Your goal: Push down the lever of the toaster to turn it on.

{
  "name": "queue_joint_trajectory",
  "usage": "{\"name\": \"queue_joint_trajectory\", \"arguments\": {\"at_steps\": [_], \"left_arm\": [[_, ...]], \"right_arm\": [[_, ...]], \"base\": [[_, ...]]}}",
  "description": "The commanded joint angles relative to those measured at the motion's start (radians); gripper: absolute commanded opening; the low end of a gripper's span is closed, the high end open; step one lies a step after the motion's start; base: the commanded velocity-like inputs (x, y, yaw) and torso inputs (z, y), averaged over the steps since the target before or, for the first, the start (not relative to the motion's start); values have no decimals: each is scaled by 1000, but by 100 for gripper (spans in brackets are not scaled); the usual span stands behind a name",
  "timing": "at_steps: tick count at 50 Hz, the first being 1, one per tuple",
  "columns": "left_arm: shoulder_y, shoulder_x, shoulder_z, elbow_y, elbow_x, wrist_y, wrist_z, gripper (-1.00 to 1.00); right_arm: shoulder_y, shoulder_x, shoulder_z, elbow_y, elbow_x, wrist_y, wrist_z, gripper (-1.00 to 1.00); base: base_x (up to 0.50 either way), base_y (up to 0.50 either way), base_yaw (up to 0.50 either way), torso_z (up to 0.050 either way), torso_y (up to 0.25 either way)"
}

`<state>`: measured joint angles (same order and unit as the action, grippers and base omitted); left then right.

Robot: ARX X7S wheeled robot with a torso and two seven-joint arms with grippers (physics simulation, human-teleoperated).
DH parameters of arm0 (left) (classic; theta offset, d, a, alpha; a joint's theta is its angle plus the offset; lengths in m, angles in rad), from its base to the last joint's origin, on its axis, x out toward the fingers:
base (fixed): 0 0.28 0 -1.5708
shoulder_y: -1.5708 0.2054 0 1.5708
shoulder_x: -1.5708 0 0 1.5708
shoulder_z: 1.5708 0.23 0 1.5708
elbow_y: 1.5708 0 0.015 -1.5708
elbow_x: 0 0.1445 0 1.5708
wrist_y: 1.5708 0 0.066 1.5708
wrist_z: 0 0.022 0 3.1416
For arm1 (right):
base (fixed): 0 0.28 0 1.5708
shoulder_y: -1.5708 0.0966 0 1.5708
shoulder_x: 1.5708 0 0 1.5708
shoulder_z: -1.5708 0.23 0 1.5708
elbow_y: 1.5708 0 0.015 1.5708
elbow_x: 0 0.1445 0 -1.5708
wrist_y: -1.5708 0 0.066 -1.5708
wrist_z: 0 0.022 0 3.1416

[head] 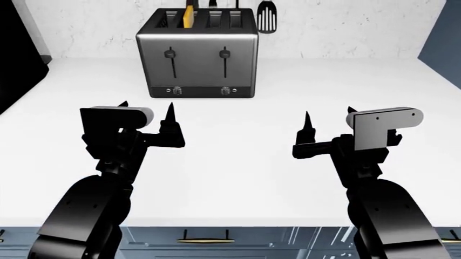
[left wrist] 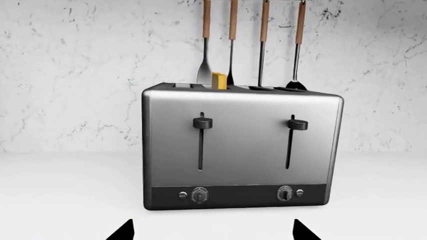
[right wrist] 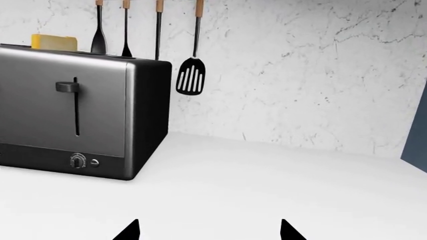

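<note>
The brushed-steel toaster (head: 196, 54) stands at the back of the white counter, with a yellow slice (head: 188, 16) in one slot. Its left-hand lever (head: 170, 53) sits at the top of its slot; in the left wrist view the lever (left wrist: 202, 122) and toaster (left wrist: 240, 150) face me straight on. The right wrist view shows the toaster (right wrist: 67, 110) with only the right-hand lever (right wrist: 67, 86). My left gripper (head: 148, 116) is open and empty, well in front of the toaster. My right gripper (head: 327, 120) is open and empty, to the front right.
Two round knobs (head: 176, 90) sit along the toaster's base. Utensils hang on the marble wall behind it, a black slotted spatula (head: 266, 16) at the right. A dark panel (head: 18, 54) stands at the far left. Drawers (head: 205, 240) lie below the counter's front edge.
</note>
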<state>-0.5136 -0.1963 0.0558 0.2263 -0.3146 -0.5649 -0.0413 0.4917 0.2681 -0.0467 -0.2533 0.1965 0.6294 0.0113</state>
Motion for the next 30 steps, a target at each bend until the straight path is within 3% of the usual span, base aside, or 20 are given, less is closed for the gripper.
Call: {"name": "queue_joint_trajectory", "arguments": {"at_steps": [1, 24, 30], "left_arm": [[1, -4, 0, -9, -6, 10, -4, 100], [1, -12, 11, -20, -13, 20, -12, 100], [1, -12, 15, -25, -15, 23, -14, 100]], "right_arm": [[3, 3, -8, 3, 3, 1, 2, 100], [11, 4, -17, 23, 11, -11, 7, 100], [6, 6, -12, 20, 15, -20, 11, 100]], "base": [[305, 0, 0, 0, 0], [304, 0, 0, 0, 1], [0, 0, 0, 0, 0]]}}
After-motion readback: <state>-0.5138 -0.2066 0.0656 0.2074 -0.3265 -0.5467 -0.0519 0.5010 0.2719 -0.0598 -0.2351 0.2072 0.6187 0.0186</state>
